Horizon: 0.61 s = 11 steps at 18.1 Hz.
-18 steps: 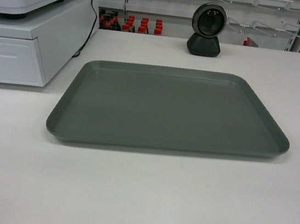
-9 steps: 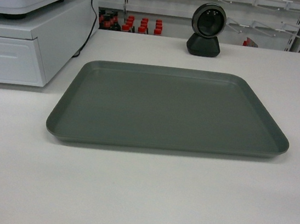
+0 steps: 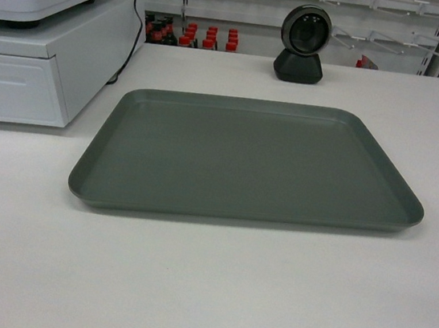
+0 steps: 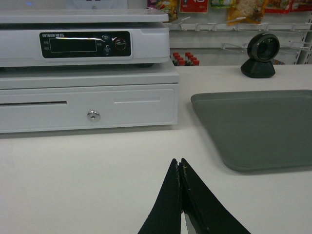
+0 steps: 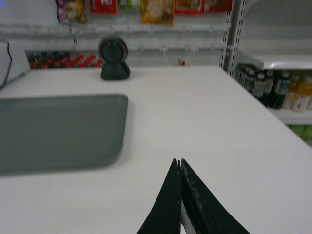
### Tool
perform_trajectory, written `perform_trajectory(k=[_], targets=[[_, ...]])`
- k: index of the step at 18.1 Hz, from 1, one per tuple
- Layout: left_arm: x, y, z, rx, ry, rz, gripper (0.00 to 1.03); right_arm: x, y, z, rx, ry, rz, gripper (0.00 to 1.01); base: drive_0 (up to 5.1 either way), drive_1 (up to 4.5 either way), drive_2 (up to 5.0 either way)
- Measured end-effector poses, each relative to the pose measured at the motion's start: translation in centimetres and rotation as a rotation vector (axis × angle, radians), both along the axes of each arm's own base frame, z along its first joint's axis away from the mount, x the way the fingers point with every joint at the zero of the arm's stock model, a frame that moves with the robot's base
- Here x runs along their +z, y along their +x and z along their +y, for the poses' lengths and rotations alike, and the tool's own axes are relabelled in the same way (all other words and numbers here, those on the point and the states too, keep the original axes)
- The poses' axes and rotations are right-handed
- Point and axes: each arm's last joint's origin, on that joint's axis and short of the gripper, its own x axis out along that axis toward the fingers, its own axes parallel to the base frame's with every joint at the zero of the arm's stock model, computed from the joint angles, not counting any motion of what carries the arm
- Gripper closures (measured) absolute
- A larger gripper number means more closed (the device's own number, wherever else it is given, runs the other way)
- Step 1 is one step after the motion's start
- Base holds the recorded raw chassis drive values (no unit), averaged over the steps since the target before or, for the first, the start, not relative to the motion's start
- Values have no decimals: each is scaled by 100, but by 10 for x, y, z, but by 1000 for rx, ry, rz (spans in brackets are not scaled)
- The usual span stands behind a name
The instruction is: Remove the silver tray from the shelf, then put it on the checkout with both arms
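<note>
The tray [image 3: 250, 161] lies flat on the checkout [image 3: 203, 291], empty, its long side across my head view, with bare white top all round it. To its left stands the cash drawer [image 3: 44, 52], close to the tray's far left corner but not touching it. Behind it, well apart, sits the round black scanner [image 3: 302, 44].

Nothing has changed over the last second: the tray sits in the same place and at the same angle in all three head pictures, and neither of my arms shows in any of them. That stillness tells me the tray is settled and not sliding or rocking.

My left pincer [image 4: 181, 168] is pressed together, fingers meeting at the tips, holding nothing. It hangs above the bare top, with the tray [image 4: 258, 127] off to its right and apart from it. My right pincer [image 5: 179, 165] is the same: closed to a point, empty, with the tray [image 5: 58, 130] to its left and clear of it. Both are on the near side of the tray, back from its rim.

I judge the task done: the tray is off the shelf and resting on the checkout, and both pincers have let it go. All that seems left is to keep my arms clear so I do not nudge it.
</note>
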Motion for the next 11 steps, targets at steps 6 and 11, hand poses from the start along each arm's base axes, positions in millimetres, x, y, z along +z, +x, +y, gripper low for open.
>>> perform_trajectory(k=[6,11], targets=[[0,0,0,0,0,-1,101,-2,-10,0,0,0,-3,99,0,0,0],[0,0,0,0,0,-1,84,-2,-10,0,0,0,-2,76,0,0,0]])
